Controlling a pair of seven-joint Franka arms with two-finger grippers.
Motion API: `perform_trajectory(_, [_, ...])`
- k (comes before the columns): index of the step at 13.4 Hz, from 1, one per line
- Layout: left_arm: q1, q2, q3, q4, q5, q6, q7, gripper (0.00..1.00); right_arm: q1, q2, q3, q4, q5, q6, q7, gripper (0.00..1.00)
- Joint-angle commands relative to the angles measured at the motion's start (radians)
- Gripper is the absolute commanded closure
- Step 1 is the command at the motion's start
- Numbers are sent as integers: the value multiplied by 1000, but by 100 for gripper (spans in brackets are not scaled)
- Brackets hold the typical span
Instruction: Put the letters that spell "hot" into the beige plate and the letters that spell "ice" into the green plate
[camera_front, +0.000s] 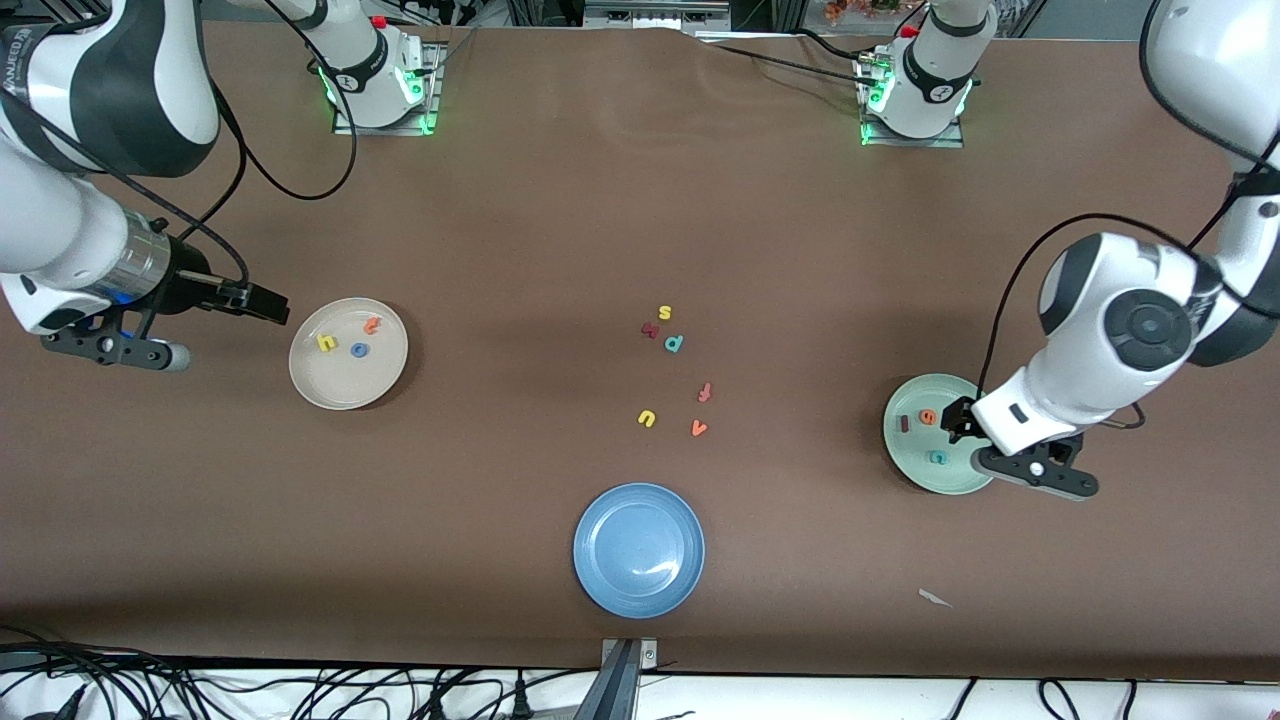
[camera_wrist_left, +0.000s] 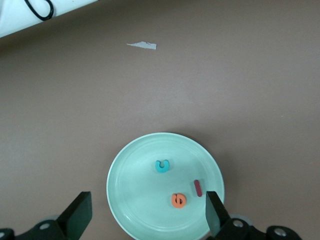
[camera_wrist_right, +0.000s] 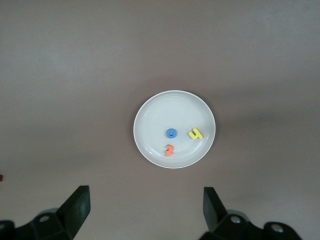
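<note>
Front cam: 3 plates. beige plate (camera_front: 310, 385) has 3 letters, green plate (camera_front: 900, 450) has 3, blue plate (camera_front: 640, 590) has 0, w/ 6 loose letters (camera_front: 673, 380) mid-table

Left wrist: left gripper (camera_wrist_left: 147, 215) over green plate, jaws wide, holding nothing

Right wrist: right gripper (camera_wrist_right: 145, 210) jaws released beside beige plate

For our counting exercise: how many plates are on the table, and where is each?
3. The beige plate lies toward the right arm's end, the green plate toward the left arm's end, and the blue plate between them, nearest the front camera. None seem hidden.
</note>
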Motion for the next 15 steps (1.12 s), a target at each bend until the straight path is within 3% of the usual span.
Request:
perform_trajectory(1, [-11, -35, -6, 42, -51, -106, 22, 0, -201, 13, 205, 74, -50, -27, -12, 0])
perform_trajectory(3, [-2, -78, -26, 74, -58, -190, 23, 0, -353, 4, 371, 76, -120, -27, -7, 0])
perform_trajectory(6, [-2, -144, -36, 135, -172, -342, 25, 0, -615, -13, 664, 76, -206, -16, -4, 0])
perform_trajectory(7, [-14, -190, -16, 134, -205, -350, 32, 0, -654, -22, 712, 75, -241, -14, 0, 0])
perform_trajectory(12, [-25, -289, 1, 151, -264, -408, 66, 0, -660, -23, 723, 64, -234, 16, 6, 1])
perform_trajectory(13, [-32, -318, 35, 152, -336, -425, 65, 0, -660, -20, 723, 64, -234, 16, 6, 0])
perform_trajectory(15, [-124, -382, 201, 145, -470, -439, 63, 0, -660, -13, 721, 62, -234, 16, 5, 0])
